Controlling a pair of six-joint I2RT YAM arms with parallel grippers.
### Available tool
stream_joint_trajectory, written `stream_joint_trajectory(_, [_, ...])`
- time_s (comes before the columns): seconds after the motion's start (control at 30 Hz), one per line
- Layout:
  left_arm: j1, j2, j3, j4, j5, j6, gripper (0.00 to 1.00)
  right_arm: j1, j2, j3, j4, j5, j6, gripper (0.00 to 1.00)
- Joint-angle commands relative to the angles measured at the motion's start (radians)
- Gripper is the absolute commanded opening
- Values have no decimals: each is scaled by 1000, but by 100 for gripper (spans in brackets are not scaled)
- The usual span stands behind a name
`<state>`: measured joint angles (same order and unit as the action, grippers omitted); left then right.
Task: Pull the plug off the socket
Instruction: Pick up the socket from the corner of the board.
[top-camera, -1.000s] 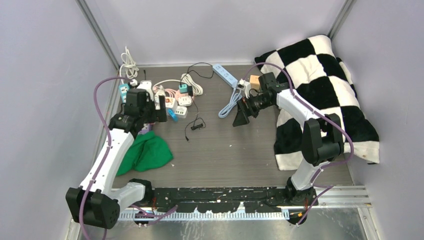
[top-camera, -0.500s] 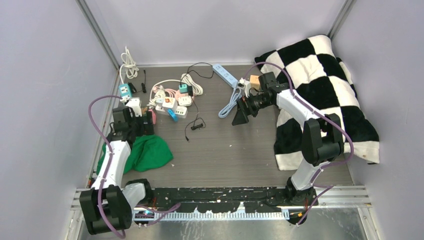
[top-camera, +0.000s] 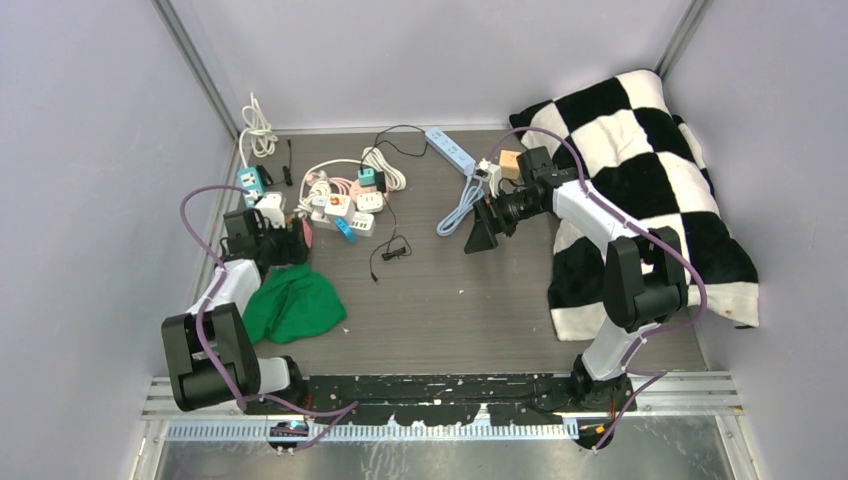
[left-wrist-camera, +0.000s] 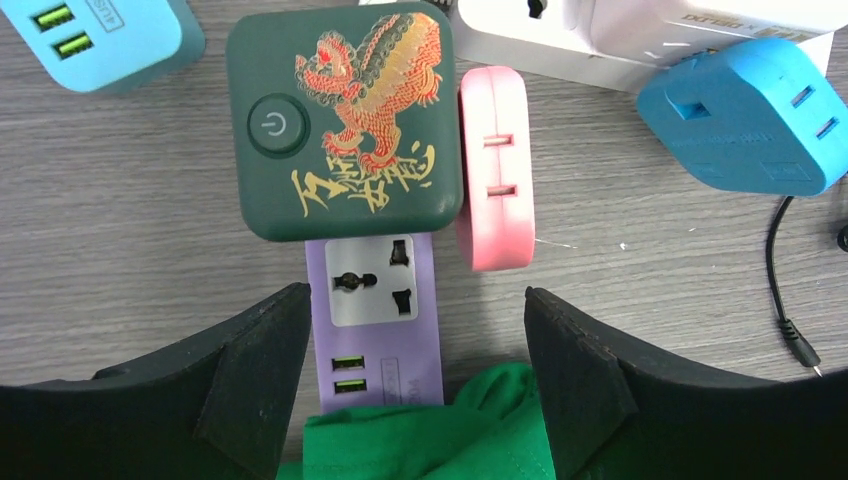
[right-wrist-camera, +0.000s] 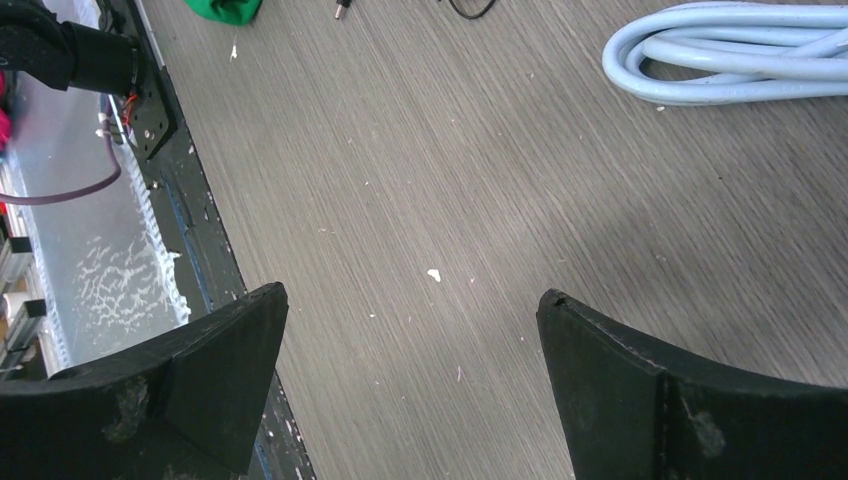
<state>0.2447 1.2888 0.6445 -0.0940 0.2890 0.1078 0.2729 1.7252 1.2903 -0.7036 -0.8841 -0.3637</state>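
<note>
In the left wrist view a dark green plug block (left-wrist-camera: 345, 120) with a red-and-gold dragon and a power button sits on the far end of a purple socket strip (left-wrist-camera: 375, 330). My left gripper (left-wrist-camera: 415, 345) is open and empty, its black fingers either side of the strip's near end, short of the plug. A green cloth (left-wrist-camera: 470, 430) covers the strip's near end. In the top view the left gripper (top-camera: 283, 246) is at the table's left side. My right gripper (top-camera: 482, 236) is open and empty over bare table (right-wrist-camera: 412, 330).
A pink adapter (left-wrist-camera: 494, 180), a blue adapter (left-wrist-camera: 745, 115), a light blue USB block (left-wrist-camera: 100, 35) and a white box (left-wrist-camera: 640, 35) crowd round the plug. A pale blue coiled cable (right-wrist-camera: 740, 50) lies beyond the right gripper. A checkered blanket (top-camera: 640, 170) fills the right.
My left arm has drawn back toward the near left and folded, bringing its gripper from the adapter cluster down to the edge of the green cloth. The right arm has not moved.
</note>
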Motion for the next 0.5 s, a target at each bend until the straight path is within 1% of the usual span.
stream_joint_trajectory(0.0, [10, 4, 57, 25, 47, 36, 79, -4, -53, -4, 12, -15, -15, 100])
stream_joint_trajectory(0.23, [10, 22, 78, -83, -33, 117, 78, -9, -50, -10, 12, -21, -18, 100])
stream_joint_trajectory(0.4, [10, 70, 120, -157, -76, 144, 72, -11, -49, -11, 12, -21, -17, 100])
stream_joint_trajectory(0.47, [5, 78, 121, -166, -102, 159, 72, -11, -49, -12, 12, -19, -17, 100])
